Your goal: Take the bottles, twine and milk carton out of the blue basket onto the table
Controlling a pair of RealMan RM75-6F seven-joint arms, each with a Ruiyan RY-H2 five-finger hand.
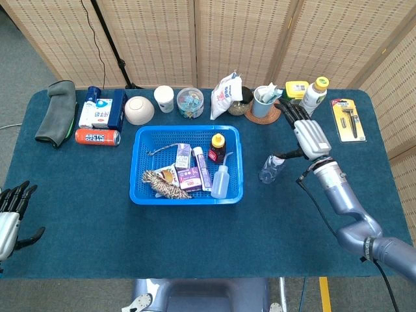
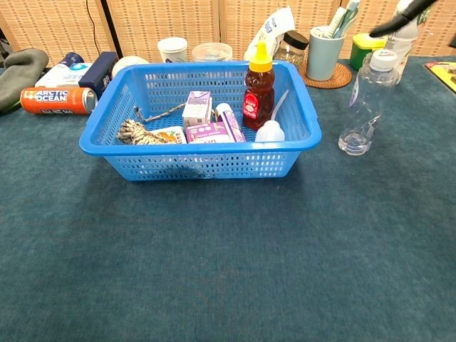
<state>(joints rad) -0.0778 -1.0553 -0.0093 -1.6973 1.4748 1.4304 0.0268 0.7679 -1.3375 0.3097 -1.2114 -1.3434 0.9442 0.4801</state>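
Head view shows the right hand (image 1: pixel 305 130) raised over the table (image 1: pixel 84 188), fingers spread and holding nothing, just above and behind a clear plastic bottle (image 1: pixel 271 168). That bottle stands upright on the blue cloth, right of the blue basket (image 1: pixel 187 196) and apart from it; in the chest view the bottle (image 2: pixel 365 103) has a white cap, and a dark fingertip (image 2: pixel 399 18) shows at the top edge above it without touching it. The left hand (image 1: pixel 10 214) sits at the near left edge of the table, fingers extended and apart, with nothing in it.

Inside the basket, a honey bottle (image 1: pixel 217 147) with a yellow cap stands at the far right corner, with a white squeeze bottle (image 1: pixel 221 181) lying in front of it. A small purple milk carton (image 1: pixel 182 156) stands near the middle, a white tube (image 1: pixel 201 168) lies beside it, and another purple carton (image 1: pixel 189 177) lies flat. A ball of twine (image 1: pixel 162 184) rests at the near left, its loose end trailing toward the far wall.

Behind the basket stand a white bowl (image 1: pixel 138 110), a paper cup (image 1: pixel 164 99), a clear jar (image 1: pixel 190 102), a white bag (image 1: pixel 226 94) and a blue cup (image 1: pixel 264 101) on a coaster. A red can (image 1: pixel 97 136) lies to the left, and a packaged razor (image 1: pixel 348 118) lies far right.
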